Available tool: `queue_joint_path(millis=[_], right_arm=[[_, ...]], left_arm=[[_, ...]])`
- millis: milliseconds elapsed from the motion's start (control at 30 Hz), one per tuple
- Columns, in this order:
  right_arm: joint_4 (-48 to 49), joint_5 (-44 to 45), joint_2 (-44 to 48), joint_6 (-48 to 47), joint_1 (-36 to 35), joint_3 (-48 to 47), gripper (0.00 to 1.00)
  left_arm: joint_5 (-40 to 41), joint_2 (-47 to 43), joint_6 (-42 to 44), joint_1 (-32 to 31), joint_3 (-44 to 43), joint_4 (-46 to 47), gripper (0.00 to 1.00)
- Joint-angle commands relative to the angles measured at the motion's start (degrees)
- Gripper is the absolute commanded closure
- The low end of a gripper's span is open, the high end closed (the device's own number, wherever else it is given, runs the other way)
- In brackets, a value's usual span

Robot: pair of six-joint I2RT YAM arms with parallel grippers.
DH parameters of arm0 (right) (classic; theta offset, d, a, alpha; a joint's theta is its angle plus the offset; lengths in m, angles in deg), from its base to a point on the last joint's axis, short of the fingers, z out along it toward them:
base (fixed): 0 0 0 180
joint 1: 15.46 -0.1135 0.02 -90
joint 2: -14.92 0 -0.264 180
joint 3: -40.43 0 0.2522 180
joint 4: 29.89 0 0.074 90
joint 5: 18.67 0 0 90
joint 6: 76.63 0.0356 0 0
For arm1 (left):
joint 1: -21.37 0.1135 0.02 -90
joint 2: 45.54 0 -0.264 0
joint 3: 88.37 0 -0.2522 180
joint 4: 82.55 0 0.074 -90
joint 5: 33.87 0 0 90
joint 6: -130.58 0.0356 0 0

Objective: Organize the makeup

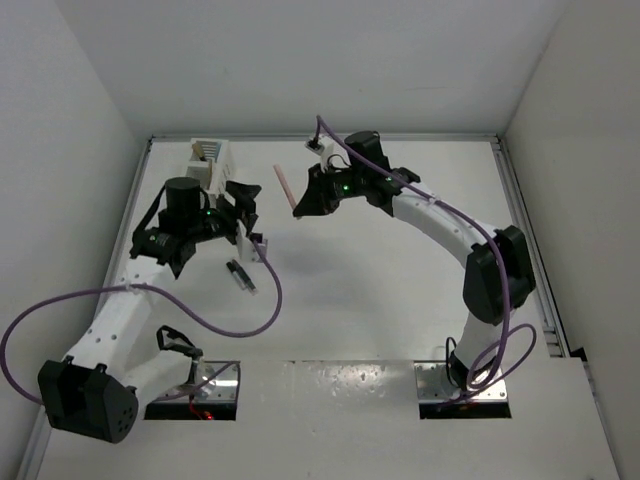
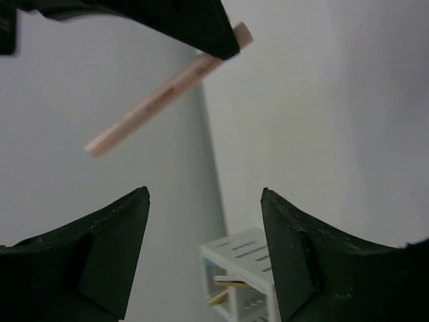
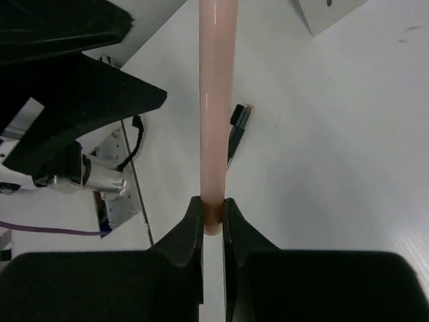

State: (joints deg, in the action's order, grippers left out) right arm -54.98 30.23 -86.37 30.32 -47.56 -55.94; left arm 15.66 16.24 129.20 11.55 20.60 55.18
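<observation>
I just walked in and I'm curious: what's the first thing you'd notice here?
A pink pencil, pinched at one end by the right tool, held above the far middle of the table. The left tool stands open beside it, near the white slotted box at the far left.

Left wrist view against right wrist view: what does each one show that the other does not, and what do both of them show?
Only the left wrist view shows the inside of the white slotted box, with a tan stick in it, framed by the open left gripper. Only the right wrist view shows a black stick lying on the table. Both show the pink pencil, held off the table by the right gripper, which is shut on one end of it.
</observation>
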Motion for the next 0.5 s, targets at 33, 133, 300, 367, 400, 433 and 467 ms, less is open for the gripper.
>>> queue_joint_path(millis=[33,133,300,367,400,433,467], right_arm=[[-2.90,-1.52,-1.88,6.78,-0.42,-4.92,1.00],[-3.96,-1.87,-2.67,8.45,-0.60,-6.42,1.00],[-5.71,-3.19,-4.43,8.45,-1.74,-7.74,1.00],[-5.72,-4.16,-4.79,9.24,-1.74,-8.27,1.00],[-6.41,-4.34,-4.87,9.24,-1.91,-8.44,1.00],[-6.68,-4.42,-5.22,9.33,-1.92,-8.45,1.00],[-6.95,-4.34,-5.31,9.24,-2.18,-8.71,1.00]], left_arm=[[6.10,-4.73,7.79,-3.18,8.92,24.63,0.27],[6.63,-5.44,15.60,-4.33,12.01,25.61,0.26],[6.63,-3.69,24.48,-6.34,15.86,31.03,0.26],[6.63,-3.68,26.42,-7.04,17.02,33.33,0.26],[6.63,-3.16,26.43,-7.75,18.07,36.13,0.26],[7.24,-3.16,26.43,-7.75,18.08,37.29,0.24],[7.25,-3.16,26.43,-8.62,18.69,38.08,0.24]])
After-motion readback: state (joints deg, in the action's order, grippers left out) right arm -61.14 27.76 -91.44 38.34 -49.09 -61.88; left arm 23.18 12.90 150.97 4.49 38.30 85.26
